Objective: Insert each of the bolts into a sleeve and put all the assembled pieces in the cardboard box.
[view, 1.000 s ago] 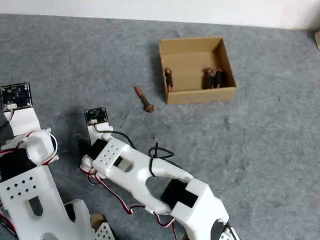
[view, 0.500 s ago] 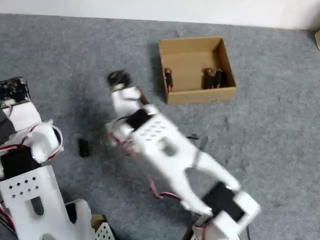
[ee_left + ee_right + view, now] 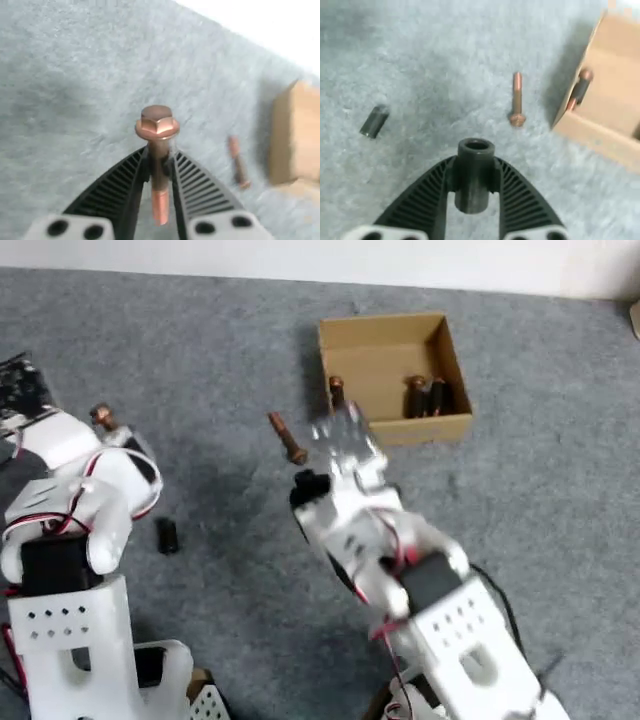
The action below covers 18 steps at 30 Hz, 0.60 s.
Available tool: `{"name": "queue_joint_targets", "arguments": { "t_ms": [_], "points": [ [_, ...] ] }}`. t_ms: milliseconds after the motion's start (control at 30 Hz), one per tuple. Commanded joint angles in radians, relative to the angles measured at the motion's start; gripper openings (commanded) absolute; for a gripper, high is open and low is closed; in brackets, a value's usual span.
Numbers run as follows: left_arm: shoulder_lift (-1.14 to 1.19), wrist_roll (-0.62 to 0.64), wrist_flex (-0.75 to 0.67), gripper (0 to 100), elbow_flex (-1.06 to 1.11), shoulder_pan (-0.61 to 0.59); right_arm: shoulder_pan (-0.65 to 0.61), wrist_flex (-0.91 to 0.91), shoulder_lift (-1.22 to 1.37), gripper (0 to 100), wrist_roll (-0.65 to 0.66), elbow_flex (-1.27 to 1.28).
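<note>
**Task objects.** The cardboard box (image 3: 400, 430), brown and open-topped, is sitting at the far centre of the grey carpet. Three assembled pieces (image 3: 416, 396), each a copper bolt in a black sleeve, are resting inside it, one leaning at the left wall and two side by side toward the right. A loose bolt (image 3: 287, 437), copper with a flanged hexagonal head, is lying flat just left of the box. A loose sleeve (image 3: 167, 535), a short black tube, is lying on its side well to the near left. The left gripper (image 3: 160, 152) is clamping a held bolt (image 3: 157, 125) by its shank. The right gripper (image 3: 475, 161) is clamping a held sleeve (image 3: 475, 185), with its bore showing.
</note>
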Motion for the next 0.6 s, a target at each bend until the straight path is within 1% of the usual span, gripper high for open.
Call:
{"name": "queue_joint_targets", "arguments": {
  "t_ms": [0, 100, 233, 267, 333, 367, 467, 567],
  "points": [
    [-0.019, 0.186, -0.078, 0, -0.050, 0.099, 0.012, -0.248, -0.242, 0.5, 0.092, 0.255],
    [-0.019, 0.245, -0.078, 0, -0.048, 0.200, 0.012, -0.438, -0.412, 0.5, 0.229, 0.499],
    [-0.019, 0.307, -0.078, 0, -0.042, 0.325, -0.053, -0.568, -0.657, 0.5, 0.374, 0.763],
    [-0.019, 0.316, -0.083, 0, -0.025, 0.355, -0.077, -0.575, -0.723, 0.5, 0.390, 0.814],
    [-0.019, 0.322, -0.084, 0, 0.004, 0.407, -0.108, -0.573, -0.858, 0.5, 0.379, 0.897],
    [-0.019, 0.322, -0.078, 0, 0.018, 0.427, -0.111, -0.573, -0.886, 0.5, 0.376, 0.924],
    [-0.019, 0.322, -0.083, 0, 0.067, 0.464, -0.113, -0.578, -0.832, 0.5, 0.374, 0.917],
    [-0.028, 0.322, -0.084, 0, 0.105, 0.470, -0.114, -0.578, -0.825, 0.5, 0.374, 0.898]
  ]
}}
